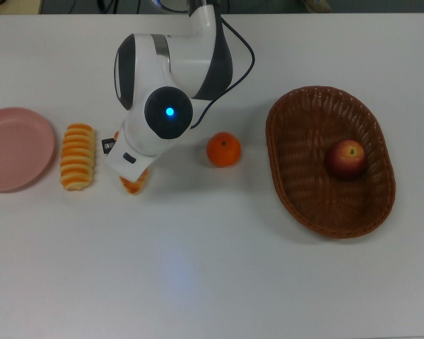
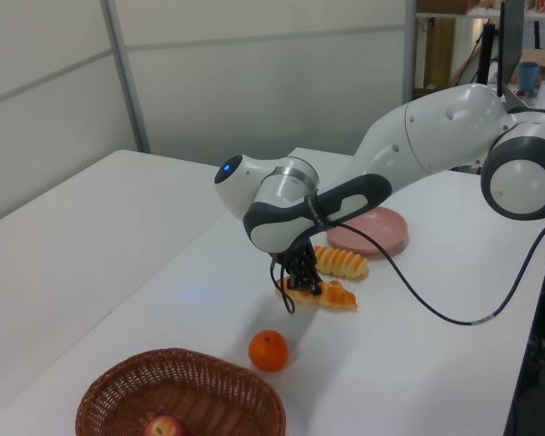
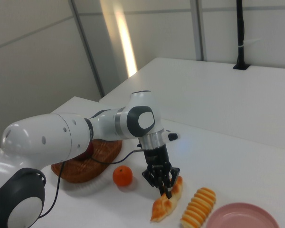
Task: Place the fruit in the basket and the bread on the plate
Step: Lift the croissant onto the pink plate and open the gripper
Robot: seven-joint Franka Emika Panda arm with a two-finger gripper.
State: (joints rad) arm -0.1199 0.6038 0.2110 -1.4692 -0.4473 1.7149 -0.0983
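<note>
Gripper (image 3: 164, 186) fingers narrowed around the braided pastry (image 3: 165, 203), which lies on the table two places from the pink plate (image 1: 14, 148), beyond the ridged loaf (image 1: 78, 156); confirm firm mid-body grip, then lift clear over loaf to plate.

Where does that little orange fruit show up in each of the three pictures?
Top view: the mandarin lies mid-table, between the arm and the basket.
Left view: the mandarin sits low in the middle, just beyond the basket's rim.
Right view: the mandarin sits lower centre, beside the basket.
Shared landmark: the basket.
</note>
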